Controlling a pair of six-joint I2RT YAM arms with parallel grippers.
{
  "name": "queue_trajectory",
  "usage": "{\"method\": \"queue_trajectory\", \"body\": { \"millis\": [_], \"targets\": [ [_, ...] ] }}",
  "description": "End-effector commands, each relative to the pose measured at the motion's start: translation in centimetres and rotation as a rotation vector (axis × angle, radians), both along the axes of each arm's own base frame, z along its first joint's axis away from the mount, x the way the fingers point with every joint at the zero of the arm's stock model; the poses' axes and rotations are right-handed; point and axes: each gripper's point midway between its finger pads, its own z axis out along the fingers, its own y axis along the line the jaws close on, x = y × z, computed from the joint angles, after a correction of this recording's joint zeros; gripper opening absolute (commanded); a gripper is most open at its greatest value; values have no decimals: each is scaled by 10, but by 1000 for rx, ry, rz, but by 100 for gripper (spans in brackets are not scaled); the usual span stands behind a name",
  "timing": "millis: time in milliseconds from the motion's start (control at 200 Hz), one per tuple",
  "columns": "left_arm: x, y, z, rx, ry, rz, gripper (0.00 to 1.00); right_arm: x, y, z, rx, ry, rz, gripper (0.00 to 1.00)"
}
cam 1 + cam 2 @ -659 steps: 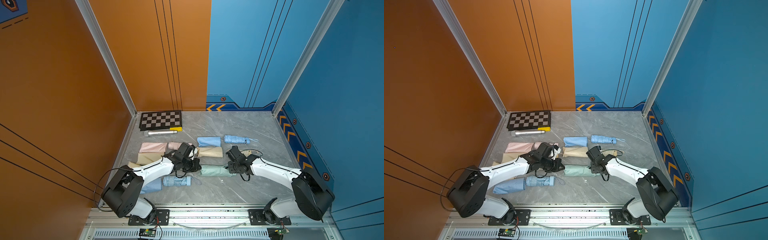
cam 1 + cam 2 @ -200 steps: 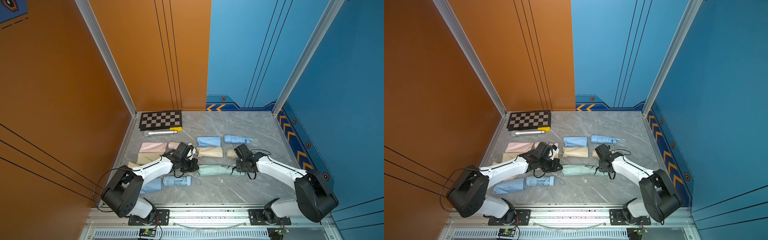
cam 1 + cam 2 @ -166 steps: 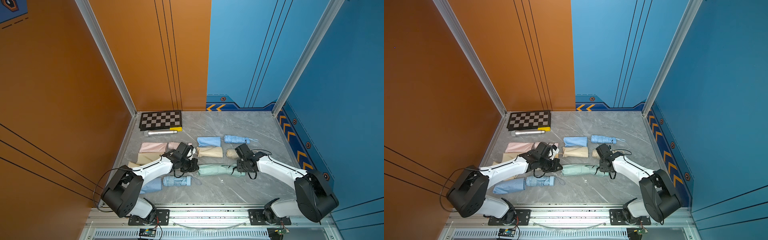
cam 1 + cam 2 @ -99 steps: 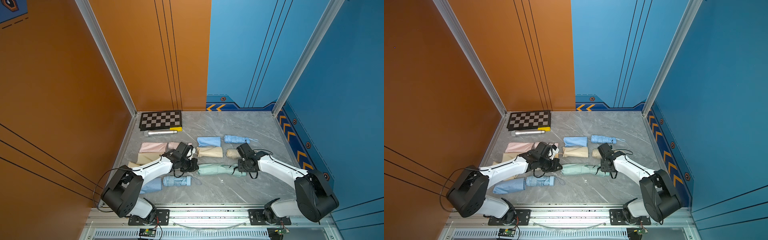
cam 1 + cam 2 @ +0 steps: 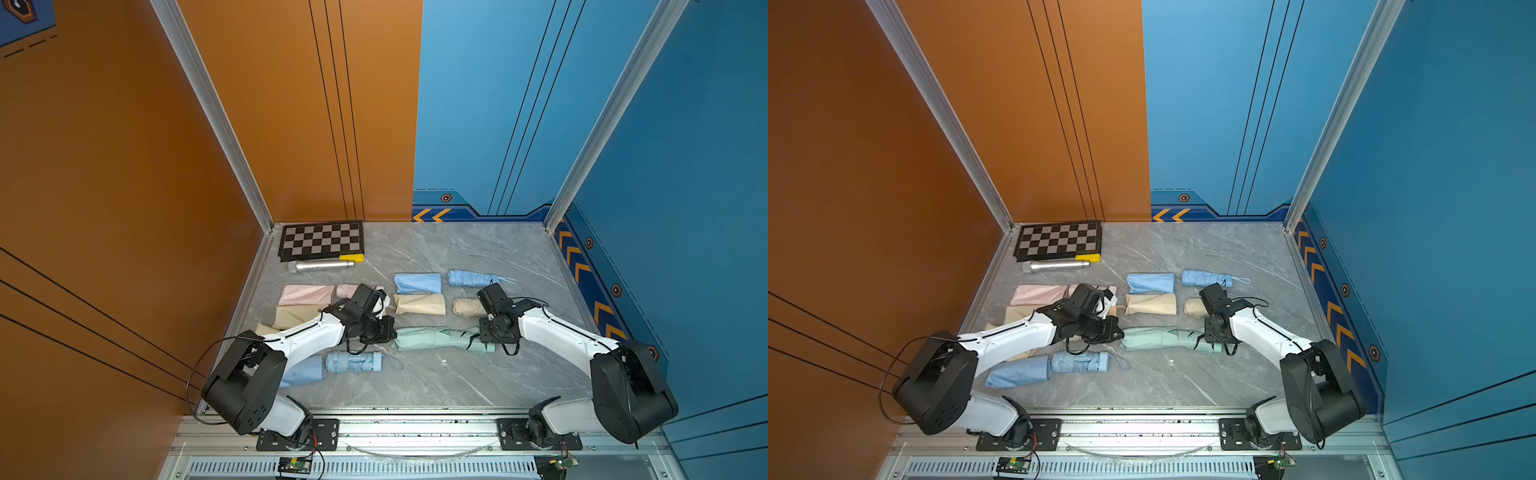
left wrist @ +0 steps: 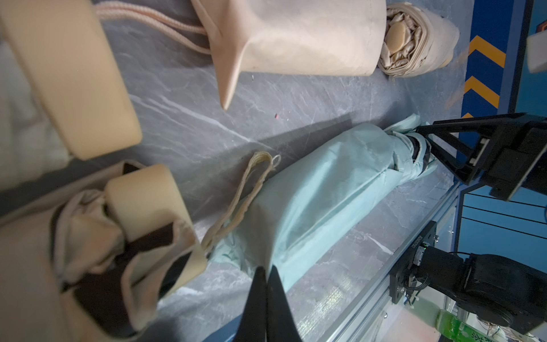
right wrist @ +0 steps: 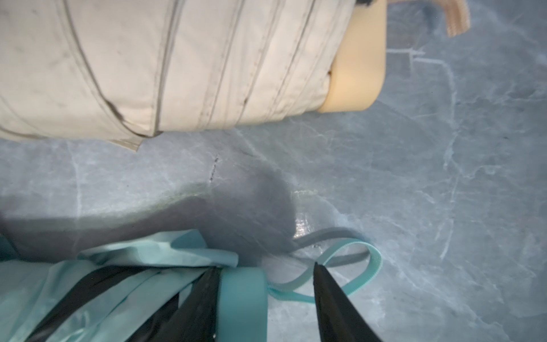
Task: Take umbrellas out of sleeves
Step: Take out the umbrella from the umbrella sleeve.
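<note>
Mint fabric stretches between the two arms on the grey table (image 5: 436,386). The left end effector (image 5: 390,332) has its fingers pressed together on the closed end of the mint sleeve (image 5: 424,337), pinching the cloth. The sleeve runs from there towards the right end effector (image 5: 485,340). The pleated mint umbrella (image 5: 471,340) sticks partly out of the sleeve's mouth, just in front of that end effector. In the right wrist view its jaws stand apart around the mint handle (image 7: 241,296). One finger touches the handle; the other is clear of it, over the wrist cord (image 7: 374,260). A cream umbrella (image 5: 467,306) lies just beyond.
</note>
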Motion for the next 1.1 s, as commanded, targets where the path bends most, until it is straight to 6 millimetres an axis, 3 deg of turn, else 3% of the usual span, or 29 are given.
{"method": "queue_trajectory", "body": {
  "millis": [0,210,496,651,781,916,1096],
  "targets": [
    [2,6,-5,29,5,2,0,0,-10,5,-48,12,0,53],
    [2,7,-5,29,5,3,0,4,-9,12,-35,-1,-2,53],
    [1,8,-5,31,3,5,0,18,-2,57,16,-159,61,55],
    [2,7,-4,28,1,3,0,22,39,81,131,-250,291,76],
    [1,7,-4,28,2,4,0,21,69,90,91,-308,540,84],
    [3,6,-2,24,-4,1,0,6,97,79,48,-258,827,91],
    [3,4,-1,16,0,-5,0,-16,116,62,51,-97,1084,93]
  ]
}}
